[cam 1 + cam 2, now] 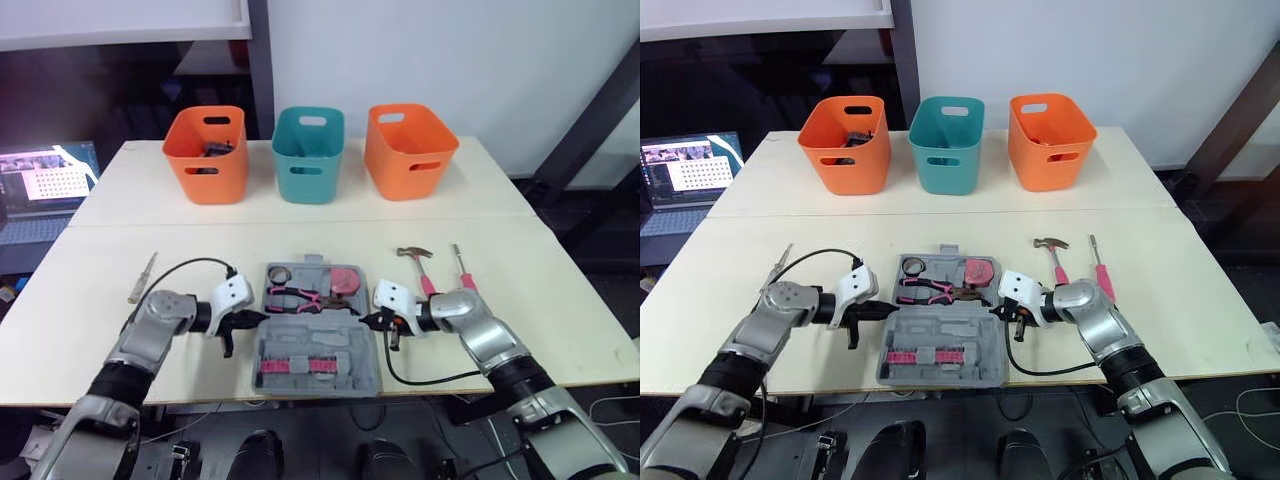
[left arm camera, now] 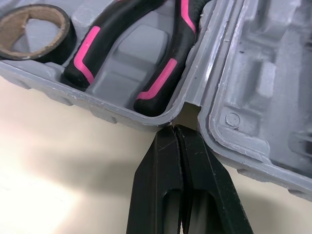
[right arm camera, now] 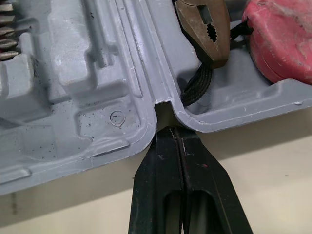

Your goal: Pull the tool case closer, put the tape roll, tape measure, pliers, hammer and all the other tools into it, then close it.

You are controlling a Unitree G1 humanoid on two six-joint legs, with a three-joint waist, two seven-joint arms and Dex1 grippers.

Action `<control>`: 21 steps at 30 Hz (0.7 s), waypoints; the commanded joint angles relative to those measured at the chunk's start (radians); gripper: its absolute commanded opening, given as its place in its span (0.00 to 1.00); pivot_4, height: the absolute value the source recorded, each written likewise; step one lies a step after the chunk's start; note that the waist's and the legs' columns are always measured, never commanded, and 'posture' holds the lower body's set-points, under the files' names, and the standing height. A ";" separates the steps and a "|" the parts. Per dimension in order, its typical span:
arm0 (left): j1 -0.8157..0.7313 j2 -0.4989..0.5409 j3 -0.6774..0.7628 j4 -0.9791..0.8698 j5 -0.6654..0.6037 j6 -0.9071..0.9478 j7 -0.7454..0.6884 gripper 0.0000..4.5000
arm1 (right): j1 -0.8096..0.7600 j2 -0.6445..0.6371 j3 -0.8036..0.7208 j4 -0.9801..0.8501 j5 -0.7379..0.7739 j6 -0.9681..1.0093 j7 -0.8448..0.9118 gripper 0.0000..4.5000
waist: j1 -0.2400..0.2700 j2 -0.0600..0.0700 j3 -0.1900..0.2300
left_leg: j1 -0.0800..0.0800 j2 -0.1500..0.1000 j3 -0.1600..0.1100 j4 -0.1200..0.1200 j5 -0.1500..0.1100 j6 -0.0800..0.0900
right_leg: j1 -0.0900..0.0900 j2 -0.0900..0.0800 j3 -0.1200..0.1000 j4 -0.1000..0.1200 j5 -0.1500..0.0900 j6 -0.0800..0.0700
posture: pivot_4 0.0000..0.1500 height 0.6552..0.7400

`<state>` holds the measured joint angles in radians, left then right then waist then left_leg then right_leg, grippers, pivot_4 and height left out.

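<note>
Counter (image 1: 560, 300) noted, with three bins along the far side: orange (image 1: 206, 152), teal (image 1: 308, 153), orange (image 1: 408, 150). Tool case (image 1: 316, 384) lies open at the near edge, lid half nearest. Hammer (image 1: 424, 275) and pink screwdriver (image 1: 462, 268) are seen on the counter right of it, a pale screwdriver (image 1: 141, 278) well left. Pliers (image 1: 297, 298), tape measure (image 1: 345, 280) and tape roll (image 1: 278, 273) are seated in the far half. Left tool (image 2: 174, 134) and right tool (image 3: 169, 132) are each pressed together, empty, tips set at the hinge notches on opposite sides. Risks judged: further pull could tip the lid over the edge; tips could slip from the notches; early closing would leave three items out.
</note>
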<state>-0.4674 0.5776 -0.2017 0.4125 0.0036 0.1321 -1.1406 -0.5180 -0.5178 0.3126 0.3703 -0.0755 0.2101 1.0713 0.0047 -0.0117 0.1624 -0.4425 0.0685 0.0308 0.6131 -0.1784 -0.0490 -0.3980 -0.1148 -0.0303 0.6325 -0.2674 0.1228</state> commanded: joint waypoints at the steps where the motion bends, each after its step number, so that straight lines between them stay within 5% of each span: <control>1: -0.035 -0.020 -0.037 0.029 0.030 -0.072 0.009 0.01 | -0.056 0.039 0.017 0.056 -0.013 -0.030 -0.014 0.00 | -0.004 0.000 0.000 | 0.000 0.000 0.000 0.000 0.000 0.000 | 0.000 0.000 0.000 0.000 0.000 0.000 | 1.00 1.00; 11: -0.182 -0.067 -0.050 0.223 0.124 -0.147 0.111 0.01 | -0.159 0.089 0.000 0.205 -0.028 -0.080 -0.044 0.00 | 0.000 0.000 0.000 | 0.001 0.000 0.000 0.001 0.000 0.000 | 0.001 0.000 0.000 0.000 0.000 0.000 | 1.00 1.00; 21: -0.190 -0.093 -0.054 0.230 0.129 -0.132 0.101 0.01 | -0.156 0.109 -0.009 0.221 -0.030 -0.081 -0.066 0.00 | -0.001 0.000 0.000 | 0.001 0.000 0.000 0.001 0.000 0.000 | 0.001 0.000 0.000 0.001 0.000 0.001 | 1.00 1.00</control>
<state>-0.6549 0.5072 -0.2426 0.6837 0.1426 -0.0025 -1.0328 -0.6703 -0.4398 0.3040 0.6161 -0.1148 0.1418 1.0136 0.0040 -0.0117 0.1624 -0.4417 0.0685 0.0305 0.6136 -0.1782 -0.0489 -0.3971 -0.1143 -0.0303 0.6333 -0.2671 0.1233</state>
